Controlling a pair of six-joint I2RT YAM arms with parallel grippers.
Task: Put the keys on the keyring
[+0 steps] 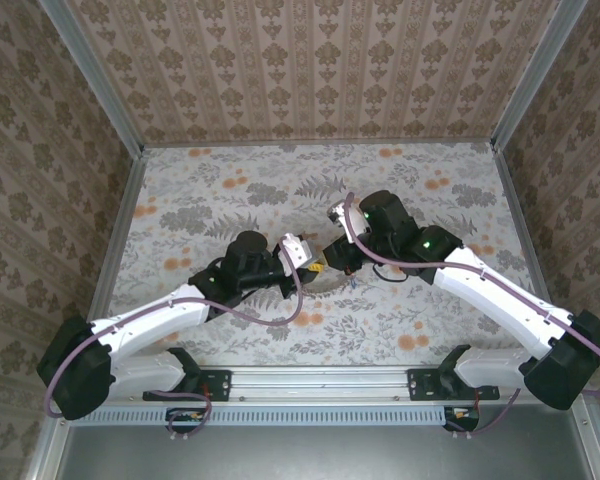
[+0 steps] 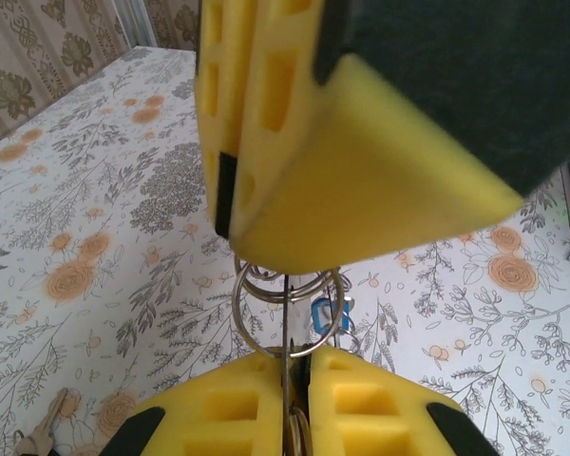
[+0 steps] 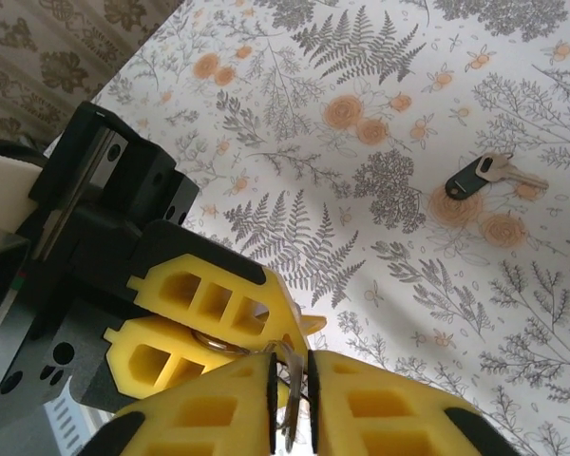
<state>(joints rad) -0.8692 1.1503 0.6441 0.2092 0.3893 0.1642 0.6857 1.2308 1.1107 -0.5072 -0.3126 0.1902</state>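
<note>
The left hand [image 2: 287, 366] pinches the ring [image 2: 287, 290] edge-on. The right hand [image 3: 290, 380] has its fingers barely parted around some metal, perhaps gripping; I cannot tell. A black key [image 3: 475, 178] lies well apart.

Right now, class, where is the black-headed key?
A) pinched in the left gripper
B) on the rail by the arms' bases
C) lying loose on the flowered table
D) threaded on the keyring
C, since the black-headed key lies flat on the flowered table with nothing gripping it.
</note>
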